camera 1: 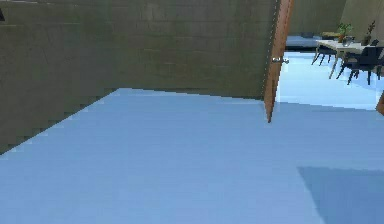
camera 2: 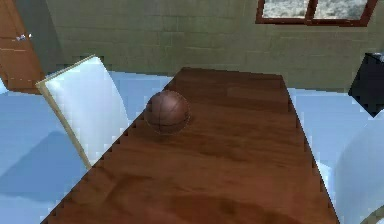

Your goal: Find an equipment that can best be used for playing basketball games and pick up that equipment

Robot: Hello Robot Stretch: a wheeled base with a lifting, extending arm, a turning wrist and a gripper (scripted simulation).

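A brown ball with dark seams, shaped like a basketball (camera 2: 168,110), rests on a dark wooden table (camera 2: 230,160) in the arm side view, left of the tabletop's middle and toward its far half.
A white chair (camera 2: 88,105) stands at the table's left side, another pale chair (camera 2: 360,170) at its right, and a dark box-like object farther back. A window (camera 2: 318,10) is set in the far wall. In the forward view, blue floor (camera 1: 180,160) runs to an open wooden door (camera 1: 276,60); beyond it stand a table and dark chairs (camera 1: 352,55).
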